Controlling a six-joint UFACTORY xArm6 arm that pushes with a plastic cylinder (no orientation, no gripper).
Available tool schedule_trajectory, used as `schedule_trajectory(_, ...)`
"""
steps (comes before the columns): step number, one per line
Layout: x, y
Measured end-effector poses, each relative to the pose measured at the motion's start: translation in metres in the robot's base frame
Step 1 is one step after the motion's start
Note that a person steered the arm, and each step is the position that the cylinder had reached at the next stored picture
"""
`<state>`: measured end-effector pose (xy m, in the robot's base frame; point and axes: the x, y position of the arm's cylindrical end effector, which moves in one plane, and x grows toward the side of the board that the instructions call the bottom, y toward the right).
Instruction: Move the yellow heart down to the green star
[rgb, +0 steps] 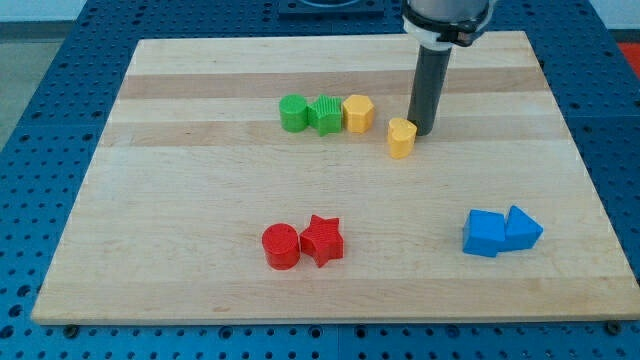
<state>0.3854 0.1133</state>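
The yellow heart (401, 138) stands on the wooden board (200, 200), right of centre in the upper half. My tip (422, 132) is right beside it, at its upper right edge, touching or nearly touching it. The green star (325, 115) is to the heart's left and slightly higher, in a row between a green round block (293, 113) on its left and a yellow hexagon-like block (358, 113) on its right. The three blocks in the row touch each other.
A red cylinder (281, 246) and a red star (322, 240) sit together near the view's bottom centre. Two blue blocks (485, 233) (523, 228) sit together at the lower right. The arm's housing (447, 18) hangs over the board's top edge.
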Motion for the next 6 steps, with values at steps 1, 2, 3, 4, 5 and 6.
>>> schedule_trajectory(1,0.005,0.016)
schedule_trajectory(2,0.031,-0.020)
schedule_trajectory(3,0.040,-0.079)
schedule_trajectory(4,0.040,-0.100)
schedule_trajectory(5,0.046,-0.088)
schedule_trajectory(6,0.068,-0.117)
